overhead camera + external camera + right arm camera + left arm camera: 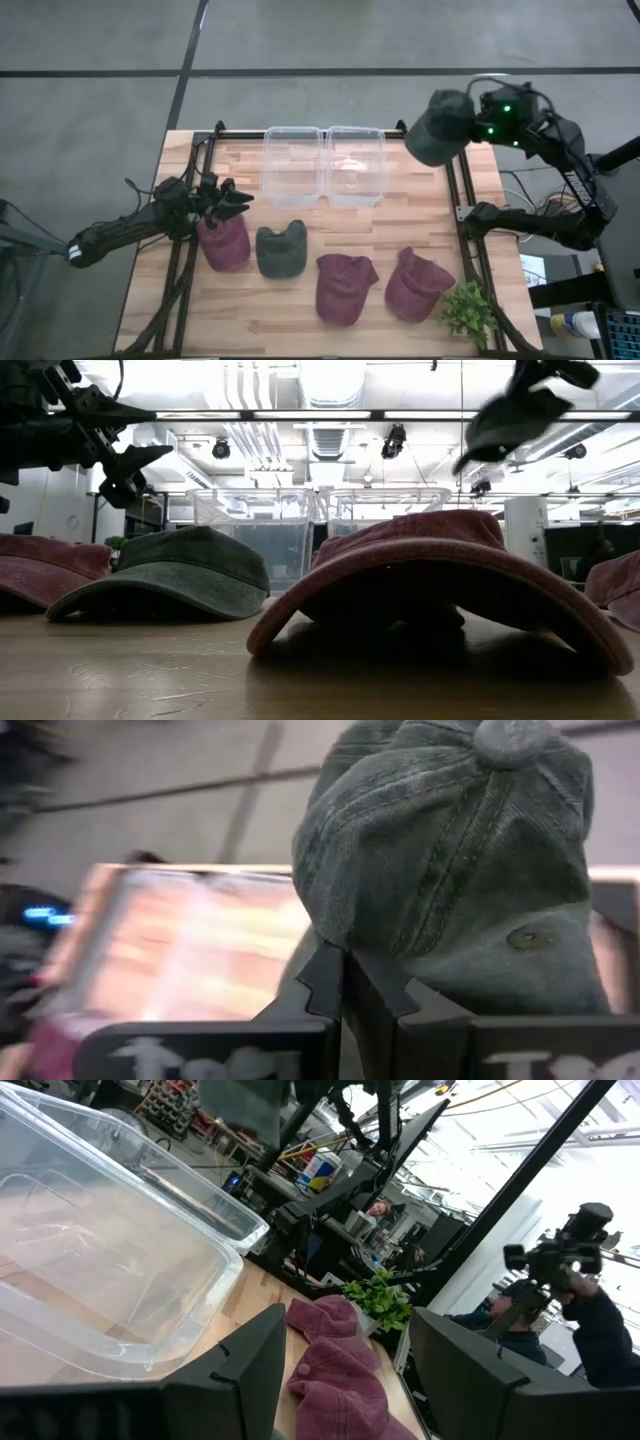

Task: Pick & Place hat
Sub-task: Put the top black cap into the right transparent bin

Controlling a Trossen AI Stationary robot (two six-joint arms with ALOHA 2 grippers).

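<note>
My right gripper [467,126] is shut on a dark green cap [438,127], held high beyond the table's far right corner, to the right of the two clear bins. The low view shows that cap [505,422] well above the table. My left gripper [240,203] is open and hovers over the far edge of a maroon cap [225,243] near the table's left side. Another dark green cap [280,251] and two more maroon caps [345,289] [418,284] lie along the near half of the table. My right gripper pinches the dark green cap between its two shut fingers [325,982], on the crown's cloth [400,945] below the top button [510,740]. The cap is lifted clear of the table. The fingers themselves hide whether they have an edge or a fold.
Two clear plastic bins [293,166] [356,165] stand side by side at the table's far middle. A small green plant [468,311] sits at the near right corner. Black frame rails [452,190] run along the table's left and right sides. People show in the room beyond.
</note>
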